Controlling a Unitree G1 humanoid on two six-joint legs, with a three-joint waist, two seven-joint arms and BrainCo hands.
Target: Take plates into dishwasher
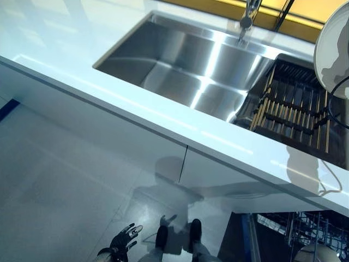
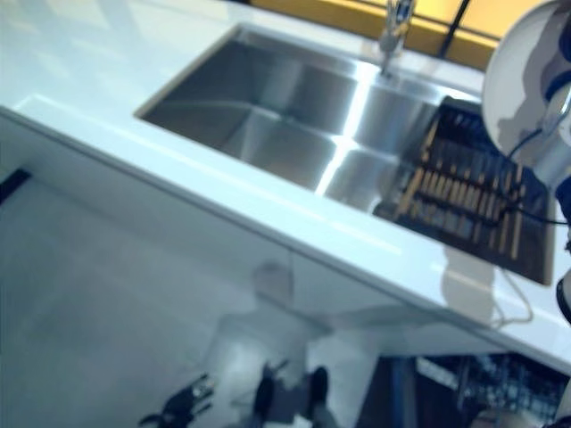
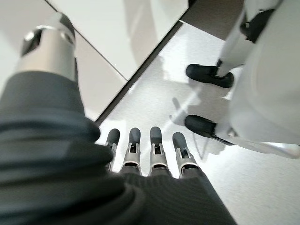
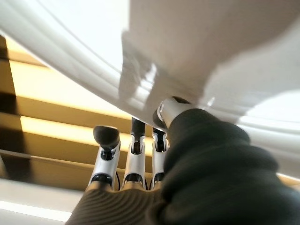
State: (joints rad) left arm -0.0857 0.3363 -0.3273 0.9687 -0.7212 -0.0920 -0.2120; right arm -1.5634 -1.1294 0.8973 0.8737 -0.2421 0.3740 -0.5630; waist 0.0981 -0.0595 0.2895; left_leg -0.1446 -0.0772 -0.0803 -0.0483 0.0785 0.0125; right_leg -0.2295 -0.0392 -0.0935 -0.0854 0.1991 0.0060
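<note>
Right wrist view shows the right hand (image 4: 140,159) pinching the rim of a round white plate (image 4: 201,51), thumb pressed on one face and fingers reaching behind the other; in the eye views that plate (image 2: 526,89) is held upright in the air above the dark slatted drying rack (image 1: 294,112) at the right end of the stainless steel sink (image 1: 191,65). Below the front edge of the white countertop (image 1: 65,60), the open dishwasher's wire rack (image 1: 305,232) shows at the lower right. The left hand (image 3: 150,150) hangs low near the pale floor (image 3: 262,187) with fingers straight and holding nothing, beside the white cabinet fronts (image 3: 117,33).
</note>
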